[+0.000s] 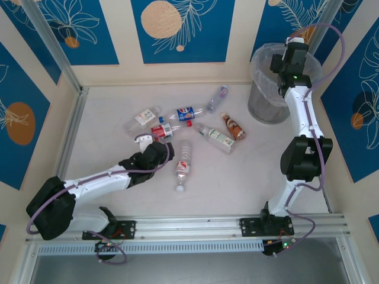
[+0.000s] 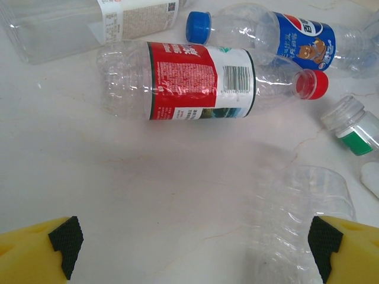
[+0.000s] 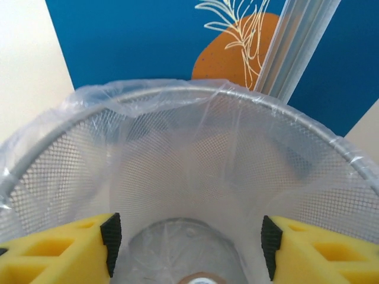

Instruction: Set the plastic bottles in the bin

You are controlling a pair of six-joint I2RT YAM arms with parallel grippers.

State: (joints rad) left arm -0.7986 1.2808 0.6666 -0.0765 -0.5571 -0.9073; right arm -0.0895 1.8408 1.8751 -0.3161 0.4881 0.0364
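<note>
Nearest the left wrist camera, the left hand (image 2: 195, 245) stands wide apart with nothing gripped, its black pads (image 2: 65, 236) low at either edge. The end of a clear ribbed bottle (image 2: 299, 195) lies just inside the pad at the view's right. Just ahead on the desk (image 2: 118, 171) lies the red-labelled bottle (image 2: 201, 81), on its side. Its long axis runs across the view, with the red cap to the right and a barcode on the label's white part. That axis follows the line between the fingers, so the hand would probably need to turn before closing across the body. Behind or beside it lie three more:

- a blue-capped bottle (image 2: 278, 35) whose blue label bears a Pepsi-style globe and Chinese characters
- a white-labelled bottle (image 2: 136, 12) with print too small to read
- a green-banded bottle (image 2: 352, 127)

From above, the left arm is far nearer the scatter. The right hand (image 3: 186, 242) hangs over the bin (image 3: 195, 89), jaws apart and holding nothing, well apart from the bottles.
</note>
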